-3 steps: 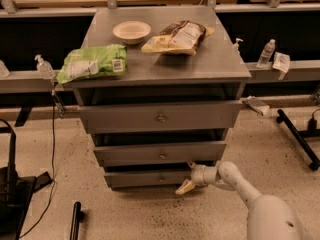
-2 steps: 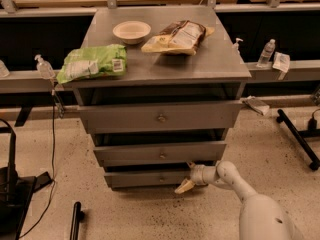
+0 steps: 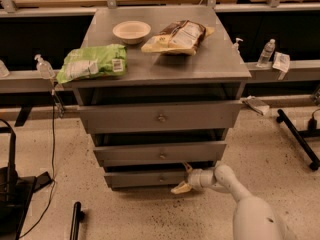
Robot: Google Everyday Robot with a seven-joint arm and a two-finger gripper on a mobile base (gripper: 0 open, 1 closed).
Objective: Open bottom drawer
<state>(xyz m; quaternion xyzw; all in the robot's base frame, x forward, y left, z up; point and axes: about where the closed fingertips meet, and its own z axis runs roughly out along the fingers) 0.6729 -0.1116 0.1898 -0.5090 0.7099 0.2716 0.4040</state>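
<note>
- Three grey drawers stacked under one counter: the widest top drawer, the mid-sized middle drawer and, nearest the floor, the narrow bottom drawer.
- Reaching in from the near right, a white arm, its base cut off by the near edge of the view.
- On the counter, well apart from the work: a green bag at left, a brown-and-yellow bag at far right, a pale bowl at the far side between them.
- At the right part of the bottom drawer's front, just right of its small round knob: the tool, spread wide, one yellowish finger above the panel and one below.
- Against a second ago: almost no shift in the tool, none visible in the drawer front, only a slight swing of the arm behind it. Judged as settling a hold, with the pull itself not yet begun and the task barely started.
- Hard to make out: whether either finger touches the panel or hooks over its top edge.
- Hidden in shadow: the inside of every drawer, so no telling how far out the bottom one stands.
</note>
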